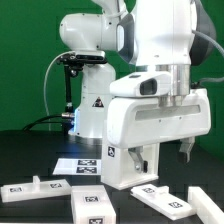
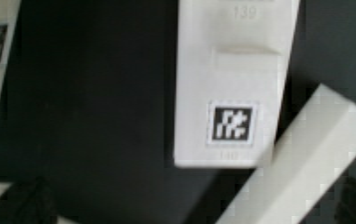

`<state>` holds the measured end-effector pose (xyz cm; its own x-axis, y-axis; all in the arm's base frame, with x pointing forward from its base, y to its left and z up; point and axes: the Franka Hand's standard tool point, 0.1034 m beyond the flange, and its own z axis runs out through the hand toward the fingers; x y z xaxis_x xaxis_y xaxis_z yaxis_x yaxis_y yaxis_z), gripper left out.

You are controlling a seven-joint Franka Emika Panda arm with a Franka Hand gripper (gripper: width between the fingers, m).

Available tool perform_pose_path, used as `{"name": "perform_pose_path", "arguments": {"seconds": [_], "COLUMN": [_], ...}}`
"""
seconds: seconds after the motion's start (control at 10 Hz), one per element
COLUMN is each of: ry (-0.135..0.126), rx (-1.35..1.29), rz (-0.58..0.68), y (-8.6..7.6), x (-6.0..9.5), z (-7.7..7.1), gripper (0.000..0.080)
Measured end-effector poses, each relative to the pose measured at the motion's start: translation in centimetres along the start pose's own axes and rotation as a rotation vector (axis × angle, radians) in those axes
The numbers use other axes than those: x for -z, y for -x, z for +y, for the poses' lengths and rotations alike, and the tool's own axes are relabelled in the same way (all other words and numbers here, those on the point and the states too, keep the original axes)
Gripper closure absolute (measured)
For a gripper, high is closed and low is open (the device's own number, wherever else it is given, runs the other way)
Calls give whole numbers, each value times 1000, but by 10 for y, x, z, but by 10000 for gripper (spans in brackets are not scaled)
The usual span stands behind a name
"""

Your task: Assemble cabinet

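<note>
Along the near edge of the table point(image 1: 25, 160), several loose cabinet panels point(image 1: 95, 205) are lying flat with their tags facing up. Just above them my pincer point(image 1: 168, 160) is hovering with its jaws standing wide, gripping nothing. A long tagged panel point(image 2: 233, 100) is lying beneath it. The boxy cabinet body point(image 1: 122, 165) is standing close beside my pincer. The marker board point(image 1: 75, 165) is lying farther back.

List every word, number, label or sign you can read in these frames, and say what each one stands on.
Readable words or numbers: none.
Robot arm's base: a warning triangle, a symbol only, with no legible text.
White panel: faint marks beneath its square tag, too blurred to read.
Marker board and loose panels: black-and-white tag patterns, not text.
</note>
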<state>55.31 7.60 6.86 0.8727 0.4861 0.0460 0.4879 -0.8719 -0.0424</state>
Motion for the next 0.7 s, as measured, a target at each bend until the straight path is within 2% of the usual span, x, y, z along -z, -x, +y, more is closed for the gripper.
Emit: {"name": "perform_pose_path", "arguments": {"seconds": [0.1,0.3,0.5,0.7], "ry": [-6,14,8,-5], "rx": [1,13,12,8], "rz": [-13,37,24,2], "y": [4,9,8,15], "x": [-10,-24,-24,-39], "z": [-1,0,-2,-7], "gripper": [2,2,2,2]}}
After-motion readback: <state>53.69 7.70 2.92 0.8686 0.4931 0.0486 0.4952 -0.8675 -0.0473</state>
